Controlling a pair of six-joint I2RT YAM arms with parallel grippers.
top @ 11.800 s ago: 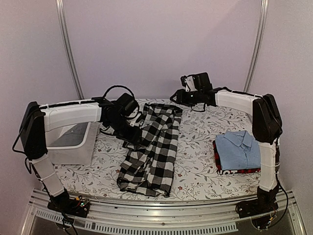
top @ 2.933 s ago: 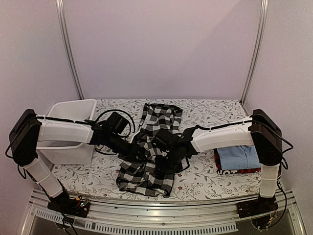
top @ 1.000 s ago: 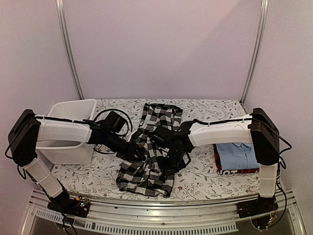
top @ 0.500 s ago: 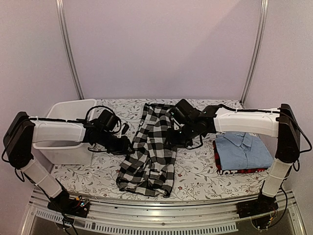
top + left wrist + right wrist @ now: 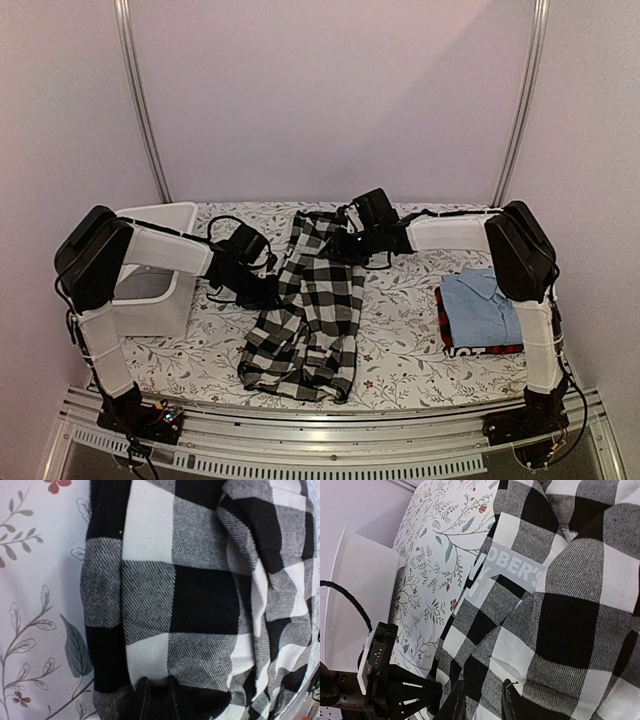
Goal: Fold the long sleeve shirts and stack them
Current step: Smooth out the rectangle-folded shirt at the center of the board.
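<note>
Across the table, a white cloth printed with leafy sprigs and small red flowers. Behind and to both sides, plain lilac walls, with two metal poles against the back one. Along the near edge, a ribbed metal rail. At the far left of the table, a white plastic tub.

In the middle, the black-and-white checked shirt, laid out as a long, narrow strip with loose folds. Runs lengthwise from the far edge of the table toward the near edge, slanting a little leftward at the near end. Close to the far end, in the right wrist view, a band with pale lettering, "OBER'S" legible, flat among the checks.

On the right, well apart from that strip, the light blue collared shirt, folded, collar toward the back wall. Sits on top of the red-and-black shirt, visible only as a border at the left and near sides.

At the strip's left edge, about midway along, the left gripper, low against the cloth. In its wrist view, two dark fingers close together at a black check. Cannot tell whether clenched on the fabric or only resting there.

Over the far end, the right gripper. Fingers somewhat parted, checked cloth between them. Cannot tell whether grasping or released.
</note>
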